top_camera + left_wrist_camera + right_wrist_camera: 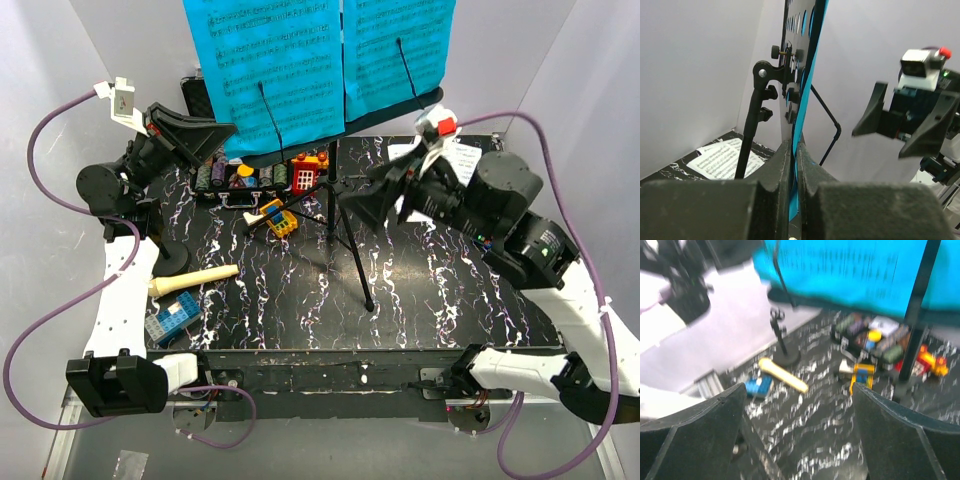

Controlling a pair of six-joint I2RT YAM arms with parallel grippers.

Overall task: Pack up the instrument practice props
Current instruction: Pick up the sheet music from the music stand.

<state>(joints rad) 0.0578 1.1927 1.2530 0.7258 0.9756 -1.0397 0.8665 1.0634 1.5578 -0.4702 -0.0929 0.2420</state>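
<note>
The black music stand (333,190) rises at the table's back middle on tripod legs. Two blue sheet-music pages (265,70) lean on its desk. My left gripper (228,130) is shut on the left page's left edge; in the left wrist view, blue paper (812,65) runs down between the closed jaws (796,145) beside the hole-punched desk. My right gripper (372,195) stands open just right of the stand's pole, holding nothing (799,390). The cream microphone (195,282) lies at the left, next to the small round-based mic stand (170,262).
A black case of poker chips (250,178) sits behind the tripod legs, with small coloured toy blocks (280,218) near it. A blue block (172,318) lies at the front left. A white music sheet (470,160) lies flat at the back right. Grey walls close in three sides.
</note>
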